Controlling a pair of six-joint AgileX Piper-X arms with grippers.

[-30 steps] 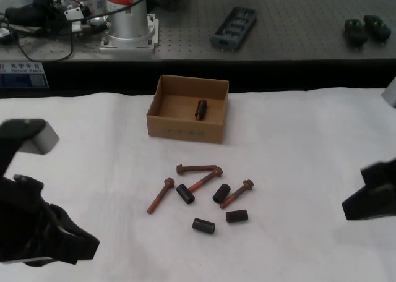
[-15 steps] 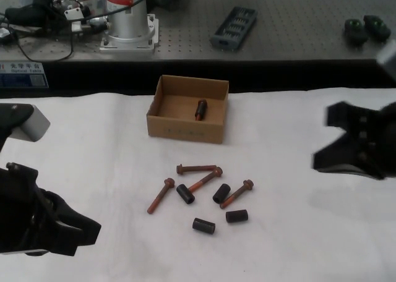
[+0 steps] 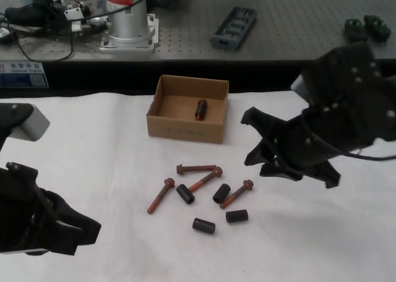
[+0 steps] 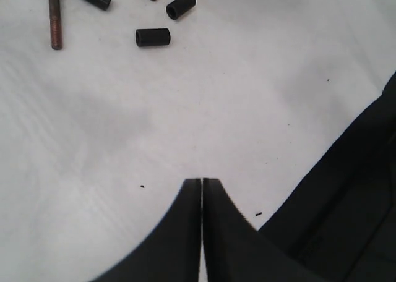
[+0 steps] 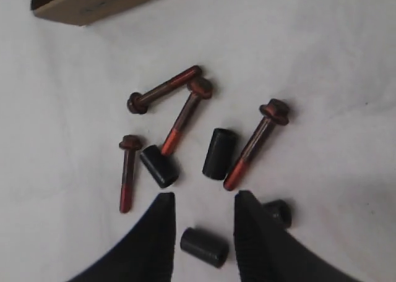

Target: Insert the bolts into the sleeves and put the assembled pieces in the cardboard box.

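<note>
The cardboard box (image 3: 187, 128) stands behind the pile with one assembled bolt-and-sleeve (image 3: 200, 109) inside. Several rusty bolts (image 3: 196, 168) and black sleeves (image 3: 221, 193) lie loose on the white cloth. My right gripper (image 3: 250, 140) hangs open just right of the pile. In the right wrist view this gripper (image 5: 203, 198) is above the parts, with a sleeve (image 5: 205, 247) showing between its fingers and another sleeve (image 5: 219, 153) and a bolt (image 5: 255, 144) just ahead. My left gripper (image 4: 202, 182) is shut on nothing, over bare cloth at the front left (image 3: 93, 229), well short of the nearest sleeve (image 4: 152, 37).
A box corner (image 5: 93, 0) shows beyond the bolts. Behind the cloth runs a perforated bench with a metal column (image 3: 127, 13), a dark rack (image 3: 233, 25) and cables. Bare white cloth (image 3: 93, 152) lies all around the pile.
My right arm has swung in from the right edge toward the pile and now hangs beside it. The left arm has barely shifted. The parts have not moved.
</note>
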